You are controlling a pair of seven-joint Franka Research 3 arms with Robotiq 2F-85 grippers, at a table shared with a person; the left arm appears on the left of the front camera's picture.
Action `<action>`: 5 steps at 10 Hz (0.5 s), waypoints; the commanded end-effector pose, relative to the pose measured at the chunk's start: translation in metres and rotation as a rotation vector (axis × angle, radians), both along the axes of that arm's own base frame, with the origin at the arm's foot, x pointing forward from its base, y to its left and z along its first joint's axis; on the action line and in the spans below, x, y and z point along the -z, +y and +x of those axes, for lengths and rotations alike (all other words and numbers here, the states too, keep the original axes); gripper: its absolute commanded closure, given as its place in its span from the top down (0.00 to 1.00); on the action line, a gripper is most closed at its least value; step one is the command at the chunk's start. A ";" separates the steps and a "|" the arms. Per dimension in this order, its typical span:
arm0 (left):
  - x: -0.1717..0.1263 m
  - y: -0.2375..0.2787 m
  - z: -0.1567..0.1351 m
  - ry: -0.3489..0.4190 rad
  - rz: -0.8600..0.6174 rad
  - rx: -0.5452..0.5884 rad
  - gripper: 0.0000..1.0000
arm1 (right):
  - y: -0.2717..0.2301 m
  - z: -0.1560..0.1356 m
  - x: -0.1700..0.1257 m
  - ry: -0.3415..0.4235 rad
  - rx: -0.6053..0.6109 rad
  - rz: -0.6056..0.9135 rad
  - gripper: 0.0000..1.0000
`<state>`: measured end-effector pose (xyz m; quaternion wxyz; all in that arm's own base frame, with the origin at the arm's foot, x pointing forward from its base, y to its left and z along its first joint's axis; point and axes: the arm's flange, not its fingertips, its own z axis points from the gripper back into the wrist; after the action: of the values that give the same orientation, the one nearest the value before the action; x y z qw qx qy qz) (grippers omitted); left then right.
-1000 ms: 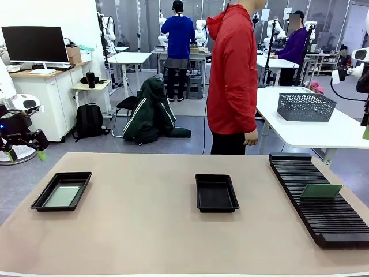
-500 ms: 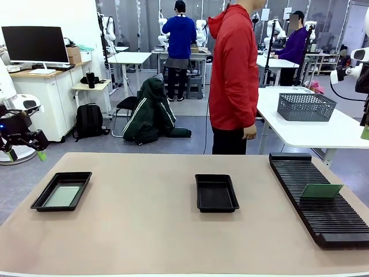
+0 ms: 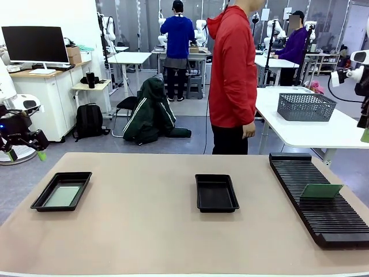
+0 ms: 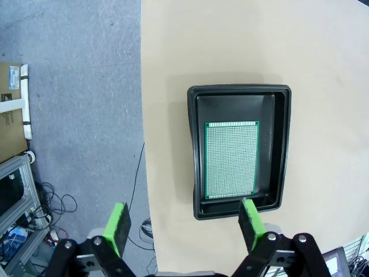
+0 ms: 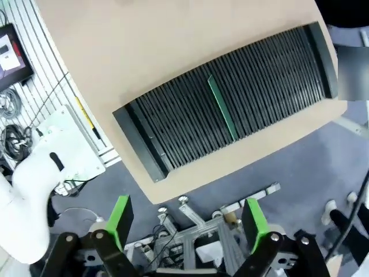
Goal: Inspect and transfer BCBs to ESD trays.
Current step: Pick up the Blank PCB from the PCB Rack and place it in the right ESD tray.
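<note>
Change since a second ago: the person (image 3: pixel 232 69) in the red hooded top has shifted a little at the far edge, and the hand (image 3: pixel 249 131) at their side sits slightly higher. Nothing on the table (image 3: pixel 144 231) has moved, and both arms hold their places.

- Left gripper (image 4: pixel 184 208): jaws spread wide, nothing between the green pads. It hangs off the table's left side, clear of the surface, looking down on the left tray.
- Right gripper (image 5: pixel 187 202): jaws likewise spread and empty, held high beyond the table's right edge, above the rack.
- Left ESD tray (image 3: pixel 74 174): black, near the table's left edge. One BCB (image 4: pixel 232 160) lies flat on its floor, to one side rather than centred.
- Centre ESD tray (image 3: pixel 216 176): black, mid-table, well apart from the left tray, bare floor.
- Slotted rack (image 3: pixel 323 231): long, black, ribbed, along the right side. A second BCB (image 3: pixel 320 191) stands on edge in one slot, about midway along its length.
- Person's hand: hanging loose, fingers lightly curled, holding nothing.
- Grey mesh basket (image 3: pixel 306 107): on the white table behind, to the right.
</note>
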<state>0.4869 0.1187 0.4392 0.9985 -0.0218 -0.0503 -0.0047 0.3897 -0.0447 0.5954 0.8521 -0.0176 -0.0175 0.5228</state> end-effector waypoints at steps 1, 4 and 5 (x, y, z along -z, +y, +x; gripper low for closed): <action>0.000 0.001 -0.001 -0.004 -0.007 0.007 1.00 | -0.008 -0.012 0.026 -0.069 -0.099 0.073 1.00; 0.000 0.001 -0.001 -0.004 -0.007 0.007 1.00 | -0.018 -0.016 0.050 -0.111 -0.230 0.076 1.00; 0.000 0.001 -0.001 -0.004 -0.007 0.007 1.00 | -0.020 -0.018 0.056 -0.139 -0.262 0.070 1.00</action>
<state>0.4869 0.1187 0.4393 0.9985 -0.0218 -0.0503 -0.0047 0.3766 -0.0634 0.5468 0.7915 -0.0214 -0.0705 0.6067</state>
